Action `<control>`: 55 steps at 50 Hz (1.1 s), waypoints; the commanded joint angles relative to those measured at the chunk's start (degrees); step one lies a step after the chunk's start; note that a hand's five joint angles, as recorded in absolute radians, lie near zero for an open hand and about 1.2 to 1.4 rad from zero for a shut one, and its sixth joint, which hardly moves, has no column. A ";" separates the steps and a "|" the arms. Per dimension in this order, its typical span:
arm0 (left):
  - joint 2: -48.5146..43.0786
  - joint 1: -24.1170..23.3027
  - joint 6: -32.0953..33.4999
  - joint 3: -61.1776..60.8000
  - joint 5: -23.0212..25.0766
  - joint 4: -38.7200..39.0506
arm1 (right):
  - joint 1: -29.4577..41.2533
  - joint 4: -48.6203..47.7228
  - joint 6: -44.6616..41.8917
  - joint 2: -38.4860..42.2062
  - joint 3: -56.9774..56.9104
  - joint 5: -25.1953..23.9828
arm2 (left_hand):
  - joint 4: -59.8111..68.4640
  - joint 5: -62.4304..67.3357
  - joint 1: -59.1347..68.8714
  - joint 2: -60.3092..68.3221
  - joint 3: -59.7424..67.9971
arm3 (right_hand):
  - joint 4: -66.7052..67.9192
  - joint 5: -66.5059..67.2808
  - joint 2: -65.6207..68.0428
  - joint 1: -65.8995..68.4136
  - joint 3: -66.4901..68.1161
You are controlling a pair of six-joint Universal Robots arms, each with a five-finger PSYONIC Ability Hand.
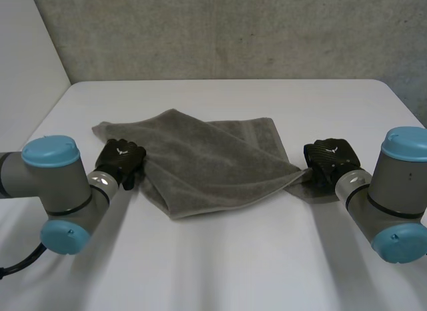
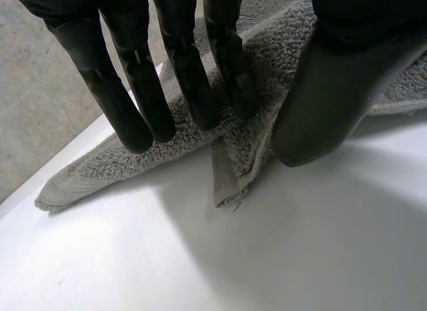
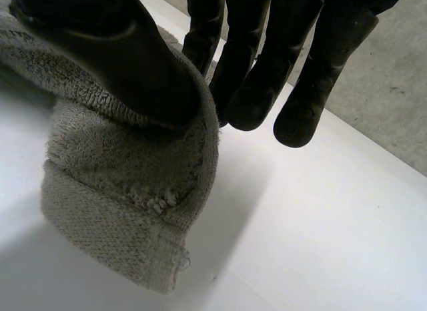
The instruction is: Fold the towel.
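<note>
Fingers (image 2: 193, 84) of left hand (image 1: 120, 161): straight, close together, on the left edge of the grey towel (image 1: 207, 161), thumb (image 2: 333, 97) opposite, cloth pinched between. Fingers (image 3: 257, 77) of right hand (image 1: 331, 159): straight, slightly apart, behind the towel's right corner, thumb (image 3: 133, 57) pressing it from the front, corner hanging just off the white table (image 1: 220, 257). Towel: mid-table, rumpled, partly doubled over.

It looks like a robot lab or test bench. Two grey machine arms with light-blue caps, the left arm (image 1: 50, 174) and the right arm (image 1: 400, 184), stand at a plain white table (image 1: 220, 257). Beyond the left hand (image 1: 120, 161) and right hand (image 1: 333, 157) rises a rough grey concrete wall (image 1: 233, 31).
</note>
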 commanded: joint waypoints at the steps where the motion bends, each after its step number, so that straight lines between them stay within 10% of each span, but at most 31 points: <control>1: -1.22 -0.24 0.00 0.66 -0.01 0.79 | 0.00 -0.01 -0.03 0.00 0.07 -0.04 | -6.40 -15.94 -6.28 -5.93 -6.17 | 3.40 3.04 4.07 4.69 3.85; 7: -1.40 -0.24 -0.09 0.84 0.08 0.79 | 0.08 -0.01 -0.03 0.00 -0.01 -0.04 | 1.68 -7.87 1.79 2.15 1.90 | 3.40 3.04 4.07 4.69 3.85; 9: -1.22 -0.24 -0.26 0.84 0.00 0.70 | 0.08 -0.01 -0.03 0.00 -0.01 0.05 | 24.26 14.72 24.38 24.73 24.49 | 3.40 3.04 4.07 4.69 3.85; 18: 6.69 0.11 -1.41 0.14 -0.36 -0.61 | -0.36 0.86 -0.03 -4.31 -2.30 0.05 | 24.37 14.82 24.48 24.84 24.59 | 3.40 3.04 4.07 4.69 3.85; 38: 42.36 4.41 -11.51 2.85 0.43 -21.42 | -2.63 43.81 -17.66 -21.88 -35.76 -6.72 | 24.37 14.82 24.48 24.84 24.59 | 3.40 3.04 4.07 4.69 3.85; 55: 19.91 5.21 -0.72 14.17 -0.27 -32.69 | 2.27 49.73 -37.27 -2.14 -43.42 -3.91 | 24.37 14.82 24.48 24.84 24.59 | 3.40 3.04 4.07 4.69 3.85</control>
